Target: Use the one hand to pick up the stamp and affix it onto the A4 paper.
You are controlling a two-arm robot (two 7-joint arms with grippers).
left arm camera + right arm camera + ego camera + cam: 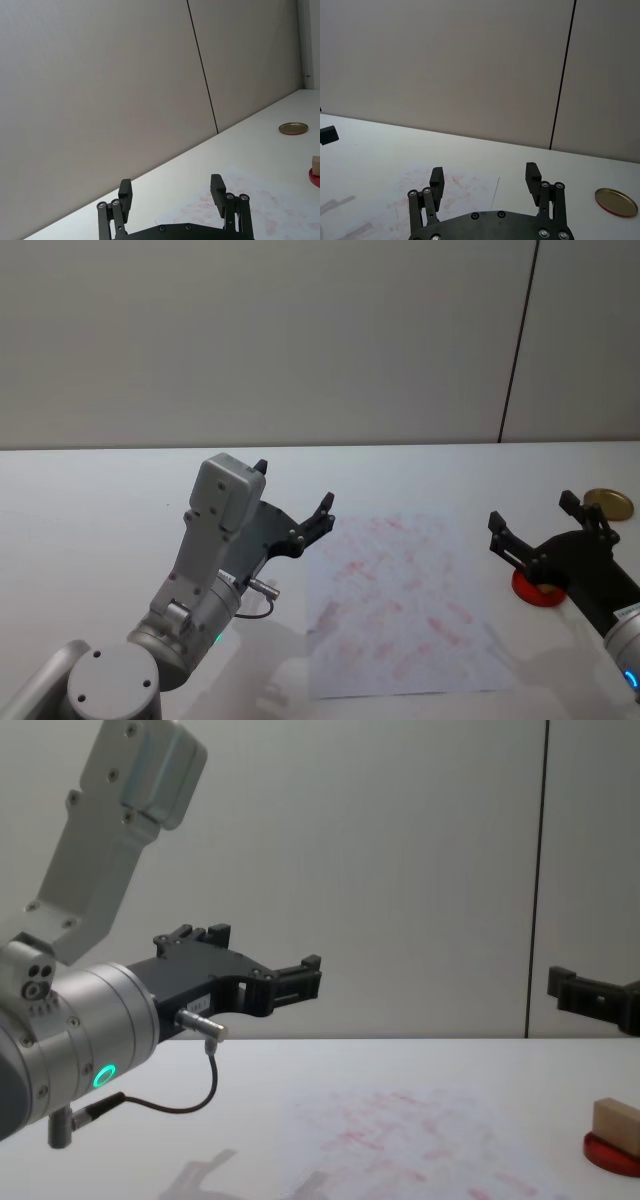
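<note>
Head view: right gripper [531,510], fingers apart, hangs over the stamp [547,589], which is on the red pad [522,591] at 3 o'clock of the paper [400,590]; not lined up for pickup.
Chest view: left gripper [262,952], fingers apart, held high at the paper's 10 o'clock, clear.

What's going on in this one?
Nothing is gripped yet. The stamp sits on the red disc, to the right of the A4 paper, which bears red prints. The right gripper hovers open above the disc. The left gripper hangs open, raised near the paper's left edge.
</note>
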